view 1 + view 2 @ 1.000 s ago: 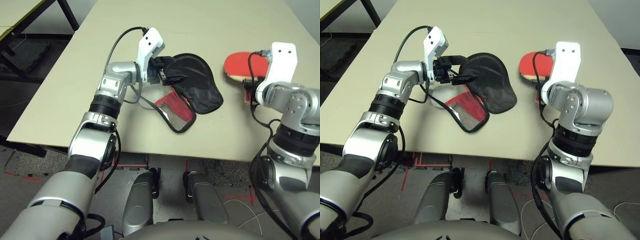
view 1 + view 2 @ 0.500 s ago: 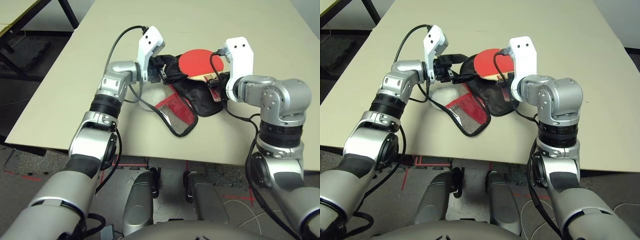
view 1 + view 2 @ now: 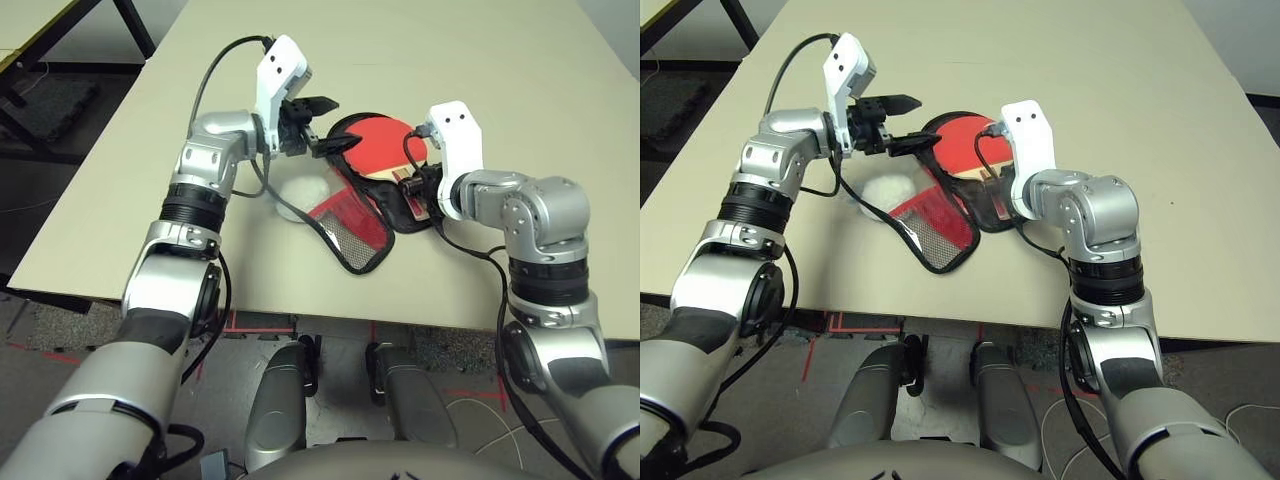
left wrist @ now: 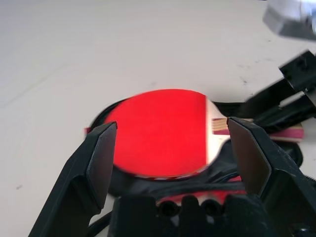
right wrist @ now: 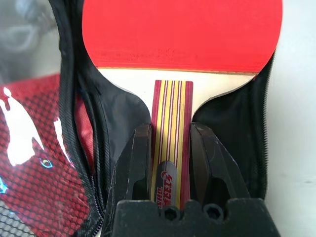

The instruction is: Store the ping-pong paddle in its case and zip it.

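Left gripper: the left gripper (image 3: 322,122) is seen with its two black fingers spread wide and nothing between them. A second earlier it was nipped onto the rim of the case's flap – that hold has been let go, and the arm has been drawn up and away to the left.

Pale pouch: a small pale grey oval pouch (image 3: 297,195) is left lying on the beige table (image 3: 120,180), partly tucked under the case.

Case: the paddle-shaped red fabric case with black edging and black lining (image 3: 350,215) is laid open. Its red mesh-pocket half is turned toward the table's near edge, and its black-lined half is now covered by the bat.

Paddle: the round red-rubber ping-pong paddle with a striped wooden handle (image 3: 380,150) has been carried across from the right side of the table. Its blade is now set over the black lining.

Right gripper: the right gripper (image 5: 170,148) is clamped on the striped handle, one finger on each side.

Meaning for the task: insertion is judged nearly done – the handle has yet to be released, the red half folded over, and the zip run round.
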Available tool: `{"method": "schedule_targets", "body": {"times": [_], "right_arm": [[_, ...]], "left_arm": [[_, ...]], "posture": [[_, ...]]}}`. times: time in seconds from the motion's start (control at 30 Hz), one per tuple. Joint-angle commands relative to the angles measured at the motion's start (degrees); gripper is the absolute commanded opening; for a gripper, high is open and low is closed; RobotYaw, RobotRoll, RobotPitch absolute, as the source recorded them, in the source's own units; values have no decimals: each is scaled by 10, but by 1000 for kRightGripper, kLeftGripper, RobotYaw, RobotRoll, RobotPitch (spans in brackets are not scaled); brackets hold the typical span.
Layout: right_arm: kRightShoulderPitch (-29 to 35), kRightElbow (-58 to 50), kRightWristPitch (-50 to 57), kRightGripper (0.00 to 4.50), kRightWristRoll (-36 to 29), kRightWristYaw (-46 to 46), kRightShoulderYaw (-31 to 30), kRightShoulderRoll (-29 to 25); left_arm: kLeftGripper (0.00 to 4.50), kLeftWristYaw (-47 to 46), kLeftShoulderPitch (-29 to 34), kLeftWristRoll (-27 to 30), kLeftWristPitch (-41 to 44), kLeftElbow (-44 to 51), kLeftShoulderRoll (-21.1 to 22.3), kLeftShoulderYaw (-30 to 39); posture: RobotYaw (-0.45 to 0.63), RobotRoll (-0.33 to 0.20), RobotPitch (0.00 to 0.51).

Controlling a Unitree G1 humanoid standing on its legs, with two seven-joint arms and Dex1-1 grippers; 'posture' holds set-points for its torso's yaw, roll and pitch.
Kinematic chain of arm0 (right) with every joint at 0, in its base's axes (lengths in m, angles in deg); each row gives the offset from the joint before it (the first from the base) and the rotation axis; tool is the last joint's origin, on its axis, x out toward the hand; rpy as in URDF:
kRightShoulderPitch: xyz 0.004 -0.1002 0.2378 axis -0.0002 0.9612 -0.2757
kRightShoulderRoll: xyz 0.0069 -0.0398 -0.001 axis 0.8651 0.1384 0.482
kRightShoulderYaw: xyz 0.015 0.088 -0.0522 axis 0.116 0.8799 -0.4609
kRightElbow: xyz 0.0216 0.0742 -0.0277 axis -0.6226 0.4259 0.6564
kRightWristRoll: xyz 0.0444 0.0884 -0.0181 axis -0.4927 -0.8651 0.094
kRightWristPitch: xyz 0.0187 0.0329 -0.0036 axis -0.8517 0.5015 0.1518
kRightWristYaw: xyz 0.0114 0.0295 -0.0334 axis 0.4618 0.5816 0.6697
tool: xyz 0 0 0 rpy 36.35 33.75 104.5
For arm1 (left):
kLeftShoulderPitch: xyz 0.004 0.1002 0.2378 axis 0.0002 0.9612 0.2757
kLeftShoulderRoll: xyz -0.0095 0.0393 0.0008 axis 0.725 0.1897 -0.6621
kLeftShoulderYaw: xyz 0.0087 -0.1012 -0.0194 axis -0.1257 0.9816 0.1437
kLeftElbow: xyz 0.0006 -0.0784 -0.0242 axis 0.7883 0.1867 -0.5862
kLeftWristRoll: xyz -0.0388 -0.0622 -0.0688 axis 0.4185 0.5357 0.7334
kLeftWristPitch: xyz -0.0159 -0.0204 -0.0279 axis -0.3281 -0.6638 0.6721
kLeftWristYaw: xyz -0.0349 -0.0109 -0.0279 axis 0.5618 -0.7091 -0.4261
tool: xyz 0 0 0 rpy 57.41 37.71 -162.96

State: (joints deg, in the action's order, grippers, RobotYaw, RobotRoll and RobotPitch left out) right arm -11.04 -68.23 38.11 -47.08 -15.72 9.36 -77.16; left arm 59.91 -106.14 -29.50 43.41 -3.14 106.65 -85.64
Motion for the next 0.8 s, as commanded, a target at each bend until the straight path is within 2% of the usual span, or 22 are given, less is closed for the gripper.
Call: {"method": "schedule_targets", "body": {"times": [0.03, 0.27, 0.53, 0.6, 0.63, 0.8], "right_arm": [[6, 9, -21, 1039, -8, 16, -15, 0], [-3, 59, -79, 1039, 3, 32, -32, -5], [-18, 102, -131, 1039, 12, 43, -41, -5], [-16, 94, -145, 1780, 9, 54, -40, -12], [-15, 86, -149, 1982, 4, 63, -33, -20], [-6, 56, -159, 3674, -33, 111, 28, -69]], "left_arm": [[4500, -7, -22, 7, 4, 2, 21, 14], [4500, -22, -46, 0, -10, -37, 65, 33], [4500, -16, -21, 3, 8, -28, 89, 33], [4500, -11, -8, -3, 11, -39, 108, 33], [4500, -8, -2, -8, 9, -50, 121, 32], [4500, -15, -4, -27, -17, -130, 178, 36]], "posture": [[74, 0, 196], [98, 0, 194], [122, 0, 195], [123, 0, 196], [123, 0, 197], [110, 0, 199]]}}
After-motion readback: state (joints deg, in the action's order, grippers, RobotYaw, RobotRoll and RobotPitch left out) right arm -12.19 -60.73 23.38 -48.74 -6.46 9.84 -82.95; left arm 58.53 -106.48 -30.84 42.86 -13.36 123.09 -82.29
